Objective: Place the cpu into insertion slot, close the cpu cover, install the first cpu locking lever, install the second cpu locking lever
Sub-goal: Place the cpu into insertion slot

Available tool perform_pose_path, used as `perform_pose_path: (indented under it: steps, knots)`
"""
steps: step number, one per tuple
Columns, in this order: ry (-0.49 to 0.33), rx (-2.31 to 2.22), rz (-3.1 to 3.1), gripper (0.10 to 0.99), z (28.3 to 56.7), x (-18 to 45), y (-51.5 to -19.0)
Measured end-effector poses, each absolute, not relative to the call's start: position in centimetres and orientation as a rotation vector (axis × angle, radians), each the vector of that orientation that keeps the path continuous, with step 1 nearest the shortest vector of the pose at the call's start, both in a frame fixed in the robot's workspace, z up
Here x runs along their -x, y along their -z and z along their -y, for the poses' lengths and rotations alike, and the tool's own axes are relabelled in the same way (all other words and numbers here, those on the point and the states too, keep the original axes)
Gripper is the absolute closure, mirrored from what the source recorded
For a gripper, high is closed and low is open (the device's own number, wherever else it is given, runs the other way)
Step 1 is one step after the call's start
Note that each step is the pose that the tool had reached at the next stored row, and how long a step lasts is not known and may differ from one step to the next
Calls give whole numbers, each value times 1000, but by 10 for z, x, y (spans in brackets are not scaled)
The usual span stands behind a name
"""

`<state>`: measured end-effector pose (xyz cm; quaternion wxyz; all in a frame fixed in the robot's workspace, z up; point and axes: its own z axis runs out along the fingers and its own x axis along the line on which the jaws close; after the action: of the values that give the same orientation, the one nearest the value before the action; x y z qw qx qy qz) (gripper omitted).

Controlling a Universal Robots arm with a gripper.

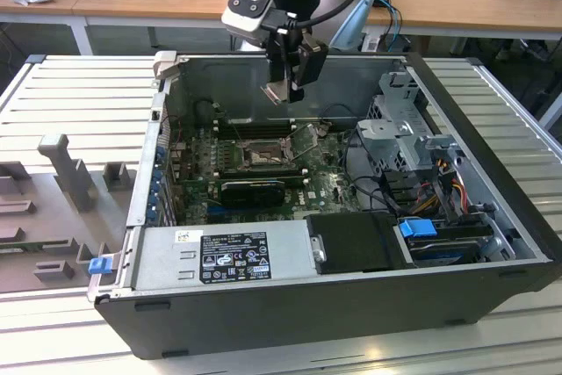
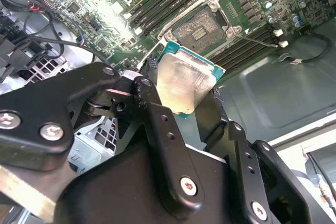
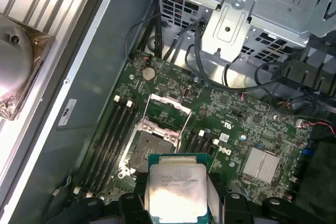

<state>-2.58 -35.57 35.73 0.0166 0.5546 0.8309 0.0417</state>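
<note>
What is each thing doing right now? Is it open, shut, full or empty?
cpu, gripped, up in the air.
gripper, shut on the cpu.
slot, empty and uncovered.
cover, swung open.
case, open, insides showing.

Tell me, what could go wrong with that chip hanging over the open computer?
The gripper holds the cpu by its edges, well above the insertion slot; a slip could drop it onto the motherboard. Lowered off-centre, it might catch the slot's rim or strike the raised cpu cover beside it.
</note>
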Motion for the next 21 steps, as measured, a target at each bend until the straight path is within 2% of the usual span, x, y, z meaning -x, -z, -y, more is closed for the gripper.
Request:
perform_pose_path:
  steps: [21]
  knots:
    - [-127, -1831, -2505, 557, 356, 26, -357]
